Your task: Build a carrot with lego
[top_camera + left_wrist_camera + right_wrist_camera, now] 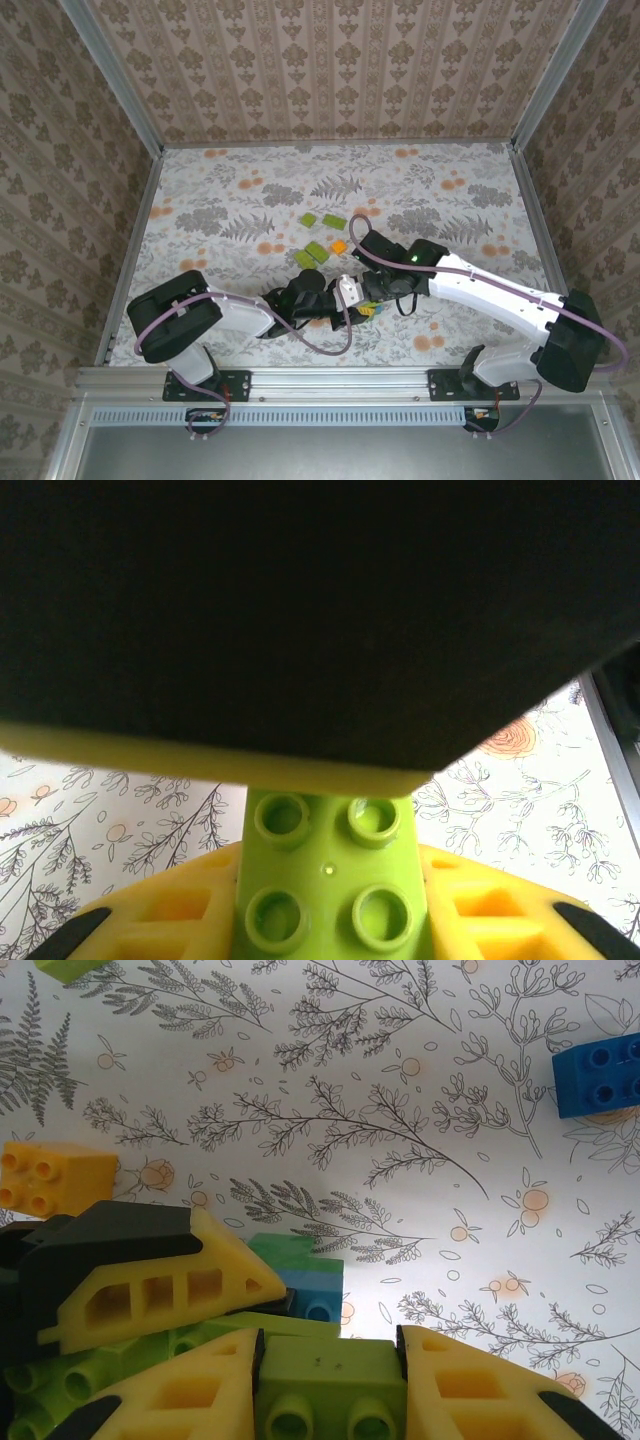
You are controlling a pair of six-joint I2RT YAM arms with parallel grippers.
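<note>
Table point(220, 200): floral cloth. The 2 arms enter from the bottom edge of the top view and meet at its lower centre.
Left gripper point(330, 858): claw pinching a lime-green brick point(325, 905) at the bottom centre of the left wrist view, with 4 studs facing the lens.
Right gripper point(330, 1345): claw pinching a lime-green block point(325, 1372) at the bottom centre of the right wrist view.
Carrot point(366, 311): lower centre of the top view, at the spot where the 2 claws meet. Treat both gripped pieces as probable parts of it. You cannot tell whether it rests on the cloth or hangs clear.
Loose bricks point(316, 250): 4 lime-green and 1 orange brick point(339, 246) in the middle of the top view, just above the claws and apart from the carrot.
Step in hand: judged to be a joining step, since each claw grips 1 piece and the pieces sit close together.
Next move: hold both grips closed, line up studs with sockets, then press squarely. A tilted press could split the cluster.
Top view: gives you the layout and the supply of bricks. The finger contact is buried under the 2 wrists.
Right wrist view: gives you that contact. A left finger point(150, 1280) lies at middle left over lime-green studs. A blue-and-green piece point(300, 1278) sits just behind the block, and a blue brick point(600, 1075) lies at upper right.
Left wrist view: gives you the stud face. A blurred dark mass point(320, 610) covers the upper frame, and you cannot tell what it is.
</note>
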